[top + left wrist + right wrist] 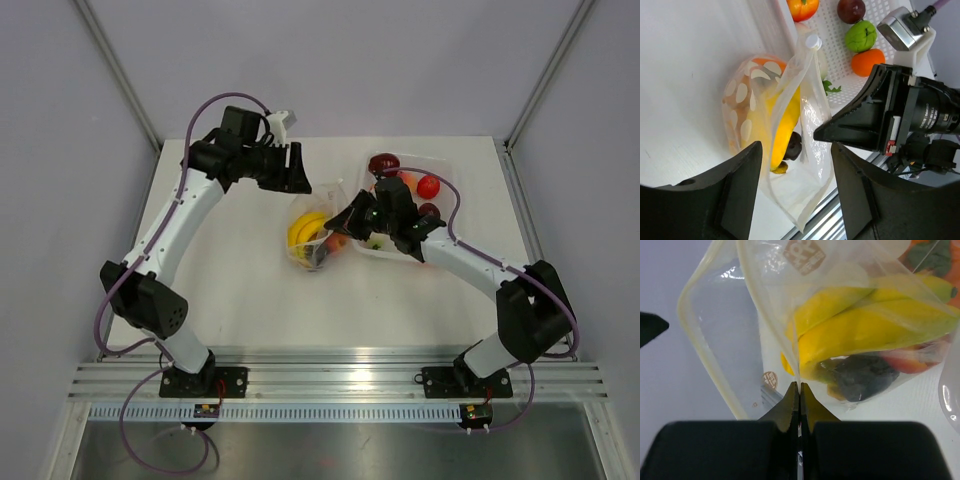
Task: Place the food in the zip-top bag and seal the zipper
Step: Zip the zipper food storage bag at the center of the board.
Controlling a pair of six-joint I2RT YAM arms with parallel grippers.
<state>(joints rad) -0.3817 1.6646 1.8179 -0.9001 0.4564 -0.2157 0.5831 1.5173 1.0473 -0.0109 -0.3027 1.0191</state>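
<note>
The zip-top bag hangs in the middle of the table, see-through with white blotches. It holds yellow bananas, an orange piece and a dark purple piece. My right gripper is shut on the bag's film beside the bananas and holds it up. My left gripper is open, just behind the bag. In the left wrist view its jaws stand wide on either side of the bag's lower corner without touching it. A small white tab sits at the bag's top edge.
A white perforated tray stands right of the bag, under my right arm. It holds a dark red piece, a red one, and in the left wrist view a green piece and an orange one.
</note>
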